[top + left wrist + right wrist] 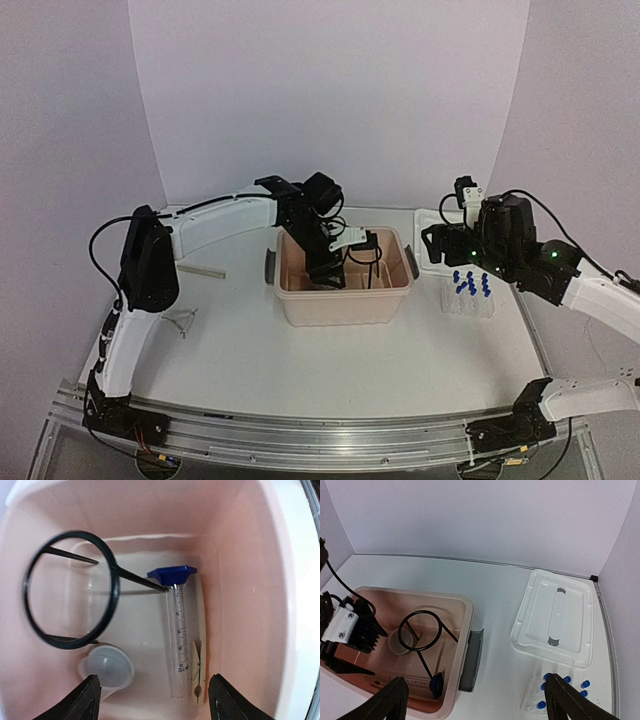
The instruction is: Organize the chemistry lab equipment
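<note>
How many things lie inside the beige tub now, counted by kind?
Black wire ring stand: 1
Clear funnel: 1
Blue-capped graduated tube: 1
Wooden clamp: 1
Total: 4

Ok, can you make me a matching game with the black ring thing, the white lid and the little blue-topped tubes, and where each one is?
Things:
1. black ring stand
2. white lid
3. small blue-capped tubes

Places:
A. standing in the clear rack
B. inside the beige tub
C. flat on the table, beside the tub

Pairs: 1-B, 2-C, 3-A.
</note>
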Robot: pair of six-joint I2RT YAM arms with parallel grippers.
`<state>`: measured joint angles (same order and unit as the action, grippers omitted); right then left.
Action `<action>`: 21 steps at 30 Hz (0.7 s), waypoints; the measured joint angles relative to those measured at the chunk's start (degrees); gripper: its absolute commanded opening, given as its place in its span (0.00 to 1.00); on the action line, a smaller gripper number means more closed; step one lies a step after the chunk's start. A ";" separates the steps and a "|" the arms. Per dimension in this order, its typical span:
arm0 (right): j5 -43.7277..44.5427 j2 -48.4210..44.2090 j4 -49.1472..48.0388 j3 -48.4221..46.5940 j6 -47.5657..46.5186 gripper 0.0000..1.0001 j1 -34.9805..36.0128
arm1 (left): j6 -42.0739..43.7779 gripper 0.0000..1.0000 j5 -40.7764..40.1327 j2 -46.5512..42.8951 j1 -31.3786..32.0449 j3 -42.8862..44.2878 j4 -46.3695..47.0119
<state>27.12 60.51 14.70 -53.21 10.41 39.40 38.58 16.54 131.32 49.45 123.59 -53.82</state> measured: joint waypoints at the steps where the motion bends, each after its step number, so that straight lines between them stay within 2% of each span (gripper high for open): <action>1: -0.05 0.00 0.00 0.00 0.00 0.91 0.00 | -0.64 0.97 -0.34 -1.29 0.00 -0.04 0.53; 4: -0.16 0.00 0.00 0.00 0.01 0.91 0.00 | -3.31 1.00 -1.54 -7.40 0.00 -2.42 4.27; 8: -0.17 0.00 0.00 0.00 0.38 0.91 0.00 | -12.09 1.00 -7.74 -21.96 0.02 -13.25 14.04; 11: -0.13 0.00 0.00 0.00 0.99 0.91 0.00 | -24.74 1.00 -17.90 -34.64 0.17 -24.43 22.70; 14: 0.35 0.11 0.00 0.00 1.91 0.92 0.00 | -41.05 1.00 -27.45 -44.86 -1.21 -34.45 26.44; 16: 1.63 0.43 -0.01 0.00 2.71 0.92 0.00 | -51.37 0.99 -30.46 -49.78 -4.44 -41.92 27.66; 18: 3.10 0.74 0.01 0.00 3.38 0.92 0.00 | -61.83 1.00 -32.13 -53.15 -10.29 -50.26 26.94; 21: 5.23 0.90 0.05 0.00 4.18 0.92 0.00 | -73.50 0.99 -33.91 -53.96 -19.03 -60.03 22.23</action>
<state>32.36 61.41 14.75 -53.21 14.59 39.40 -34.92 -17.38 77.37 30.42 63.56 -31.58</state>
